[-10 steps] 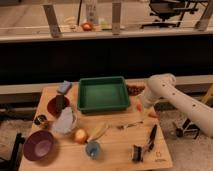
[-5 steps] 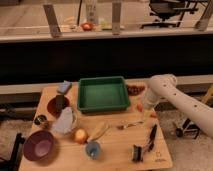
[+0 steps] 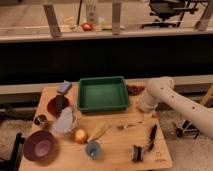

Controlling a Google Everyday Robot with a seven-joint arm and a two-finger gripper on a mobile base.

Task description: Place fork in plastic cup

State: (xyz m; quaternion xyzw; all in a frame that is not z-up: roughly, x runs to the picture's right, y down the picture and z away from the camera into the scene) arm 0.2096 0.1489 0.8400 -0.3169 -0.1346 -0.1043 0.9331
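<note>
**Warm, soft light on the table, a dark band behind**

The pale floor [image 3: 30, 15] at the top is brightest. Below it the wall [image 3: 100, 55] is almost black. The wooden table [image 3: 115, 147] is evenly lit with faint shadows. The white arm [image 3: 170, 95] is pale and washed out. The gripper [image 3: 143, 107] at its low end, just right of the green tray [image 3: 103, 93], looks dimmer.

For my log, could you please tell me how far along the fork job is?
Nothing looks done: the fork lies on the table, apart from the blue cup. In hand: the tool is low beside the green tray. Left: grasping the fork and dropping it in.
</note>
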